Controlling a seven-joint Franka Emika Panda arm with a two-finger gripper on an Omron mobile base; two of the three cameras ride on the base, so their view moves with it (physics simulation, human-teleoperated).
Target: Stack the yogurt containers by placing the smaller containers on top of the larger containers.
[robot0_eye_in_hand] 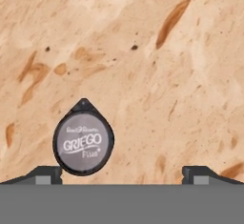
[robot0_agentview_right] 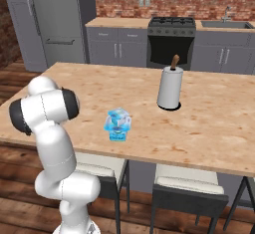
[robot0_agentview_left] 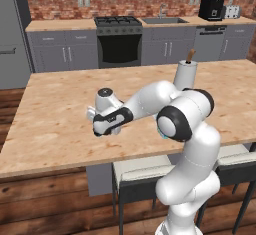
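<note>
A tiny dark round cup (robot0_eye_in_hand: 83, 144) with a pale grey lid stands on the wooden counter, seen from straight above in the hand view. My gripper (robot0_eye_in_hand: 123, 175) hovers over it, open. The cup lies toward the left fingertip (robot0_eye_in_hand: 46, 174), left of the middle of the gap, and nothing is gripped. From the left base view the gripper (robot0_agentview_left: 102, 126) hangs low over the counter's left half. The light-blue yogurt containers (robot0_agentview_right: 118, 124) stand close together near the counter's front edge. Whether one sits on the other I cannot tell. The arm hides most of them (robot0_agentview_left: 162, 135) in the left base view.
A tall white paper roll (robot0_agentview_right: 169, 88) on a holder stands farther back on the counter (robot0_agentview_right: 214, 128); it is also in the left base view (robot0_agentview_left: 185, 74). Stools (robot0_agentview_right: 184, 193) are tucked under the front edge. Stove and cabinets line the far wall.
</note>
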